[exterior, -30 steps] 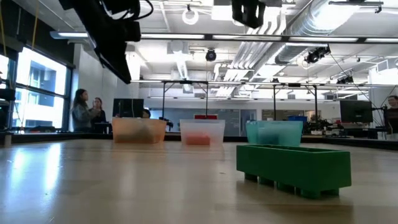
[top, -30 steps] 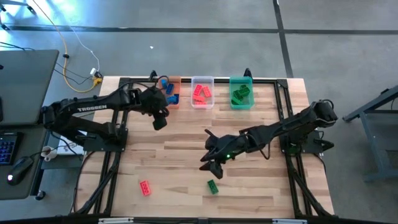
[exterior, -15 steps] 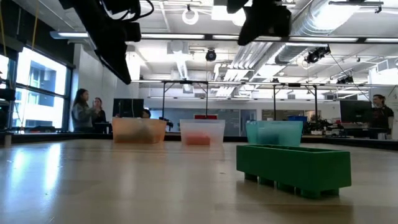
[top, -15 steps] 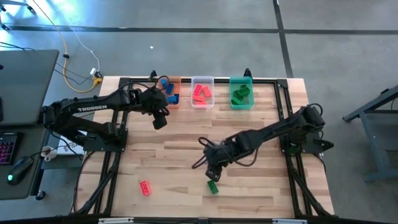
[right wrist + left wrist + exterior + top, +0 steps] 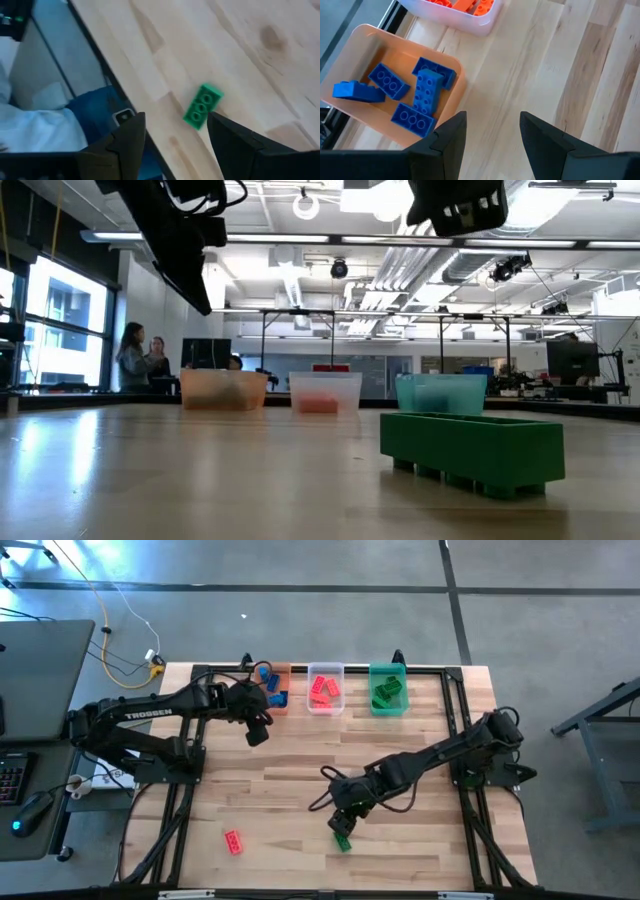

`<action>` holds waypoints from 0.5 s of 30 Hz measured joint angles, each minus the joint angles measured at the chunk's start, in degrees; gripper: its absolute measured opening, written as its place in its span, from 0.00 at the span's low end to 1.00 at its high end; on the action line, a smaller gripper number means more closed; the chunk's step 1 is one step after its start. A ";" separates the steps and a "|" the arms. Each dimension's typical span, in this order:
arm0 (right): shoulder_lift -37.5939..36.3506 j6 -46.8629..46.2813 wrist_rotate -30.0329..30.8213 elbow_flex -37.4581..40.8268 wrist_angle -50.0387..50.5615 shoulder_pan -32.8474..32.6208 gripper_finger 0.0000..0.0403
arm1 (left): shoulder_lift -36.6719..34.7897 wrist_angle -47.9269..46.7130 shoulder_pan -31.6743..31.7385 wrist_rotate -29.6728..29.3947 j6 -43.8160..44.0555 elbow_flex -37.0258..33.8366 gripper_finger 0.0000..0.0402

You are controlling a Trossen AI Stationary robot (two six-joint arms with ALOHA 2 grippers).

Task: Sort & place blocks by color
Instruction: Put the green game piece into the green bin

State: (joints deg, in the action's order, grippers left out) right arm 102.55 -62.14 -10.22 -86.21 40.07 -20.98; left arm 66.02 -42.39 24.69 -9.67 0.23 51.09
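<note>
A green block (image 5: 342, 840) lies flat on the table near its near edge; it looms large in the low view (image 5: 470, 448) and shows in the right wrist view (image 5: 202, 106). My right gripper (image 5: 345, 822) hovers well above it, open (image 5: 175, 145), fingers apart and clear of the block. A red block (image 5: 233, 842) lies alone toward the near left. My left gripper (image 5: 257, 733) waits open (image 5: 492, 135) above the table beside the orange bin (image 5: 283, 700), which holds several blue blocks (image 5: 415, 95).
Three bins stand in a row at the far edge: orange, clear (image 5: 325, 705) with red blocks, green (image 5: 388, 705) with green blocks. The table's near edge (image 5: 150, 135) runs close to the green block. Bare wood lies between the two arms.
My right gripper has moved toward the table's near edge and come over the green block, its arm stretching farther across the table. The green block and the red block have stayed where they were.
</note>
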 joint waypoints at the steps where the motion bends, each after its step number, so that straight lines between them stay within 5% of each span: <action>1: -0.01 -0.41 0.06 0.00 -0.05 -0.16 0.50 | 0.00 0.00 0.00 0.00 0.02 0.00 0.42; 15: -0.03 4.17 4.04 0.02 5.61 -1.63 0.50 | 0.04 0.02 0.00 0.01 0.83 0.00 0.42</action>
State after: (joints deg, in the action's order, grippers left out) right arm 102.52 -57.97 -6.18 -86.19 45.67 -22.60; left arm 66.06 -42.37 24.69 -9.66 1.06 51.09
